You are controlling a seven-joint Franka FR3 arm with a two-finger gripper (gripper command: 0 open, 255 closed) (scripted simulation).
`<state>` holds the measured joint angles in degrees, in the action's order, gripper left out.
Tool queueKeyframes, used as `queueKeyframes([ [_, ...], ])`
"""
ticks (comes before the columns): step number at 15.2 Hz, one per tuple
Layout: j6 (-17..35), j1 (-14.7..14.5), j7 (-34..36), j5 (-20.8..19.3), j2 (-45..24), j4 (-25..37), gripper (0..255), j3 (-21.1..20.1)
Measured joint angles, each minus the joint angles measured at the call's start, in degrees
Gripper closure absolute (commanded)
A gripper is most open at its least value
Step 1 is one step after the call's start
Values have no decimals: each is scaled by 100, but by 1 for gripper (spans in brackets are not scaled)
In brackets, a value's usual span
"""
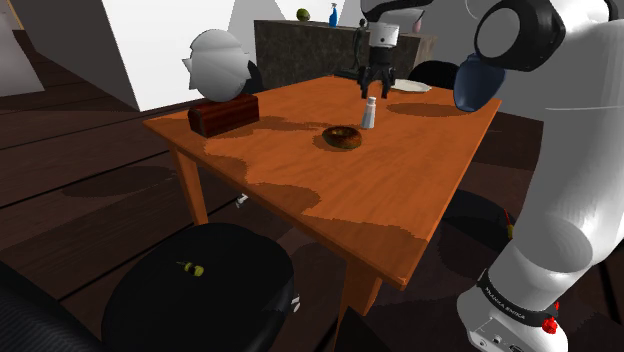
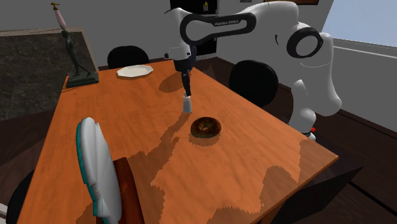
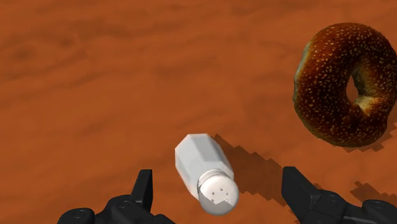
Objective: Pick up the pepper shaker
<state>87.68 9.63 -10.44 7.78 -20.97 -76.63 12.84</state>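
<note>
The pepper shaker (image 3: 207, 170) is a small white faceted bottle with a pale perforated cap, standing upright on the wooden table (image 1: 400, 190). I see the shaker (image 1: 369, 113) near the table's middle in the shoulder view and the same shaker (image 2: 187, 103) in the second exterior view. My black gripper (image 3: 216, 197) hangs straight above it, open, with the fingers (image 3: 143, 188) spread wide on either side of the cap and not touching it. The gripper (image 2: 186, 87) points down just over the shaker's top.
A seeded brown bagel (image 2: 206, 127) lies close beside the shaker. A white plate (image 2: 134, 71), a dark figurine (image 2: 75, 60) and a brown box (image 1: 223, 114) with a white rounded object behind it stand further off on the table. Black chairs (image 2: 253, 79) surround the table.
</note>
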Motion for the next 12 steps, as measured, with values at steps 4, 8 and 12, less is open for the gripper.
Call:
queueKeyframes([
  [4,242,-13,-15,2,-9,-234,255,-4],
  [8,270,-17,-15,1,4,-264,255,-5],
  [12,272,-17,-16,1,7,-269,255,-4],
])
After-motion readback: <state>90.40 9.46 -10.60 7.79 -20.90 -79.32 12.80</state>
